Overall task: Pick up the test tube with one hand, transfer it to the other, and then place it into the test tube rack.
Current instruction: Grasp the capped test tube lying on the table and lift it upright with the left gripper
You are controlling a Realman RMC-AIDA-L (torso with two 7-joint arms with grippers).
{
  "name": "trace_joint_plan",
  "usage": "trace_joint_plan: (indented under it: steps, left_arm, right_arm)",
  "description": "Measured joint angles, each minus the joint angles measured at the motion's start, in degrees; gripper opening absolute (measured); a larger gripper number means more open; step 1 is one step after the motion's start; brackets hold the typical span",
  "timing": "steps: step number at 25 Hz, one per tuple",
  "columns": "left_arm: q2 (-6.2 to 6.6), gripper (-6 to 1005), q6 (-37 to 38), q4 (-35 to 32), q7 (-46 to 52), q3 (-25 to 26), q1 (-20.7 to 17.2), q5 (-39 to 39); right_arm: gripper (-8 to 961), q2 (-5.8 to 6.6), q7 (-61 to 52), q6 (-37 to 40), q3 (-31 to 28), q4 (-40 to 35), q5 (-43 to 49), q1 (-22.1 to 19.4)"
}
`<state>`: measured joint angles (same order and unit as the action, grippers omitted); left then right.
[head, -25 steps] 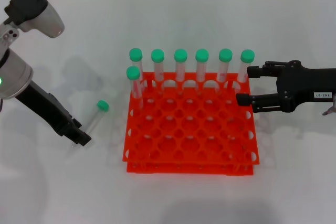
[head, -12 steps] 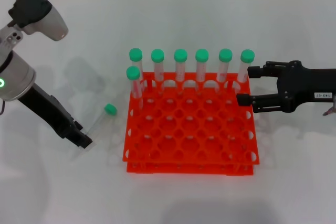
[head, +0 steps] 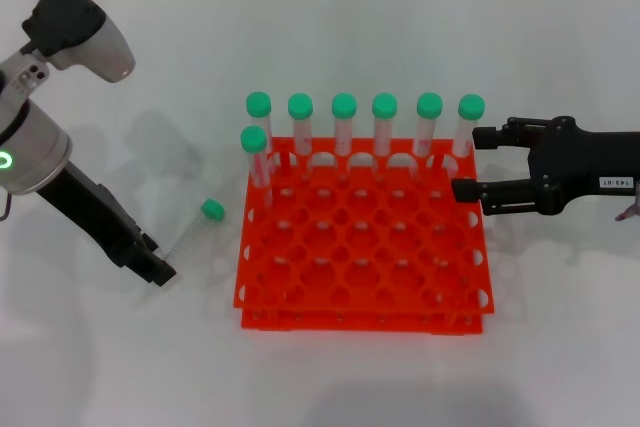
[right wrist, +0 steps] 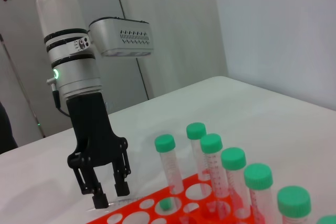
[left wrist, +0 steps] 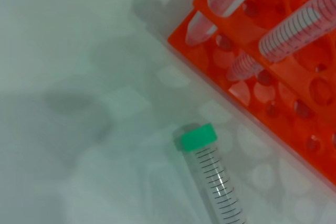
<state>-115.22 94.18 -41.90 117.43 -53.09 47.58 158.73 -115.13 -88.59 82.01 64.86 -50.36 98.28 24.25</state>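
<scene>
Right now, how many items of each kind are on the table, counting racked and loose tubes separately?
Green-capped tubes standing in the test tube rack: 7
Loose test tube lying on the table: 1
Orange-red racks: 1
Total: 9

Even, bright overhead lighting is seen throughout. Soft, faint shadows are cast on the white table [head: 330, 27] toward ten o'clock of the test tube rack [head: 362, 319]. The left wrist view is dim and blurred.

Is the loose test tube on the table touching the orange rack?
Apart. The head view shows bare table between the test tube and the rack; the left wrist view shows the same gap.
</scene>
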Motion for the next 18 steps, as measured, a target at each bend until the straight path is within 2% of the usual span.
trace_joint_plan:
  steps: [18]
  left_arm:
    - [-0.10, 431, -0.07, 1.28, 0.12, -0.27, 0.49, -0.01]
  right_arm:
    - [830, 0.00, 0.08, -0.36, -0.05, 0.00, -0.02, -0.19]
